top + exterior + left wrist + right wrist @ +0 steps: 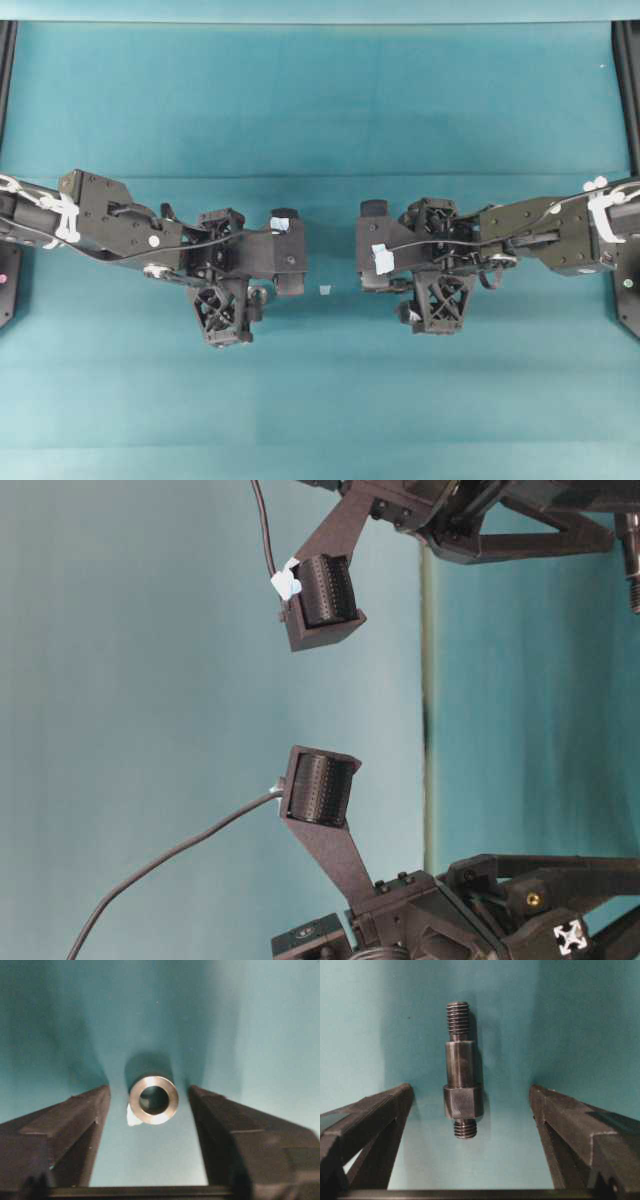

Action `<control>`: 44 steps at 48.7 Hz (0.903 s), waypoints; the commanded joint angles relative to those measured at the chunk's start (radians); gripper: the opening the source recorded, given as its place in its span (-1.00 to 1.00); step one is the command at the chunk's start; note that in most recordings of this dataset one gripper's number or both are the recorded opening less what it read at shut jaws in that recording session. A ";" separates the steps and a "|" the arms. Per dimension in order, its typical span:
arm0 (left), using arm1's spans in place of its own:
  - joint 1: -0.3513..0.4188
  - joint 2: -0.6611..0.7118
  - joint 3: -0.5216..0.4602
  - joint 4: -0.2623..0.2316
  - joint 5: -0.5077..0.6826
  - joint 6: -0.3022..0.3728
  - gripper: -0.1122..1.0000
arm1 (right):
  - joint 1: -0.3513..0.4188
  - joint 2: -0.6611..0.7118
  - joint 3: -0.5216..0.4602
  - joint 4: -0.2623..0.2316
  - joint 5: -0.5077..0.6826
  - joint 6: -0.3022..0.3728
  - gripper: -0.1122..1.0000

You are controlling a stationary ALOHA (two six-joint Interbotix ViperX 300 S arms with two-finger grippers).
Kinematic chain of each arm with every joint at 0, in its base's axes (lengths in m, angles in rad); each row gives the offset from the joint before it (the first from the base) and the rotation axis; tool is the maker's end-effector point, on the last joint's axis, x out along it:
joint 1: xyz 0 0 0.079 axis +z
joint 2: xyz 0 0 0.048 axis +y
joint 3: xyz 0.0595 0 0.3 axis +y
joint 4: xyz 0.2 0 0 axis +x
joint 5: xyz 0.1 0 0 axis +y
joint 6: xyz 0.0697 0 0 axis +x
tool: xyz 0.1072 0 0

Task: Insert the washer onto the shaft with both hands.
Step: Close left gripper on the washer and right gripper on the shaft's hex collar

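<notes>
Washer (pixel 153 1100) seen face-on from the left wrist camera, dark bore aimed straight at the lens, lying flat on the teal cloth (pixel 160 1005) with a small whitish scrap (pixel 132 1117) touching its rim at 8 o'clock. Flanked by the left gripper (pixel 149 1097), fingers (pixel 75 1125) parted at 9 and 3 o'clock with clear gaps either side, touching nothing.

Shaft (pixel 461 1070) lying flat in the right wrist view, long axis running 12 to 6 o'clock: longer threaded end at 12, smooth barrel mid-length, thicker collar and short threaded stub at 6. Bracketed by the right gripper (pixel 470 1097), fingers (pixel 565 1120) spread well apart, holding nothing.

Viewed from overhead, left gripper (pixel 285 250) at 9 o'clock and right gripper (pixel 372 250) at 3, tips facing across the cloth, a pale scrap (pixel 325 290) between them; both parts hidden beneath the arms.
</notes>
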 commanded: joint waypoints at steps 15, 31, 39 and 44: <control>-0.015 -0.011 -0.003 0.002 -0.008 0.006 -0.13 | -0.015 0.011 -0.025 -0.003 0.029 0.000 -0.36; -0.026 -0.014 -0.005 0.002 -0.009 0.009 -0.13 | -0.023 0.012 -0.026 -0.003 0.072 -0.006 -0.53; -0.026 -0.017 -0.006 0.002 -0.009 0.011 -0.13 | -0.023 0.012 -0.035 -0.003 0.083 -0.008 -0.72; -0.026 -0.017 -0.008 0.002 -0.009 0.011 -0.13 | -0.023 0.012 -0.041 -0.003 0.083 -0.008 -0.80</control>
